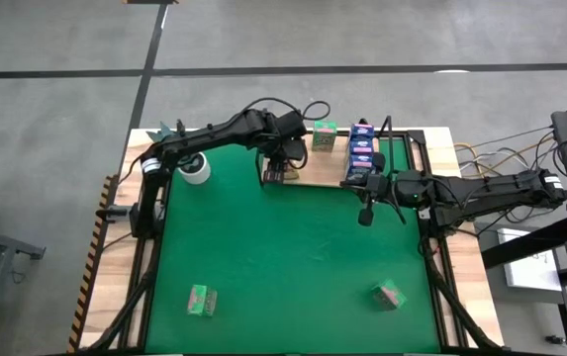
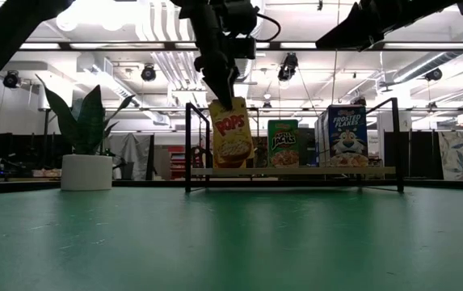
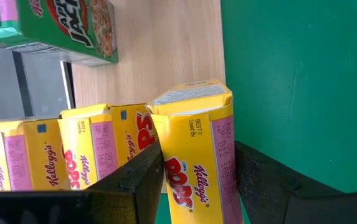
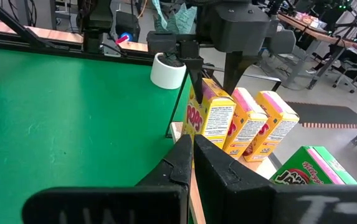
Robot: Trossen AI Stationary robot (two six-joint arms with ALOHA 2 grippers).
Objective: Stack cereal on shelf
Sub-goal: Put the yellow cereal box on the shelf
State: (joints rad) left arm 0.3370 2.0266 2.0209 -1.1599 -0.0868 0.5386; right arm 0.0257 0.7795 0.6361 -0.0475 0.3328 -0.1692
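The left gripper [image 1: 281,161] hangs over the left end of the shelf [image 1: 313,168] at the far side of the bench [image 1: 120,178], its jaws clamped on the top of a yellow-orange Pops box [image 2: 231,132]. The low view shows that box upright, slightly tilted, with its bottom edge at the shelf board's level; whether it rests on the board cannot be told. In the left wrist view the held box [image 3: 197,146] sits between the dark fingers [image 3: 134,180], and two more yellow-orange boxes [image 3: 60,152] stand in a row just beside it on the light-brown board.

Further right on the shelf stands a green Apple Jacks box [image 2: 283,143], and near the right end stand the blue Frosted Flakes boxes [image 2: 346,135], seen from above as a short row [image 1: 361,148].

The right gripper [image 1: 366,210] hovers above the green mat [image 1: 283,257] just in front of the shelf's right end, with its jaws closed together on nothing, as the right wrist view shows [image 4: 190,155].

Two more green boxes stand upright on the mat well apart, one near the left front [image 1: 202,300] and one near the right front [image 1: 389,294]. A white pot with a teal plant [image 1: 195,168] stands left of the shelf.
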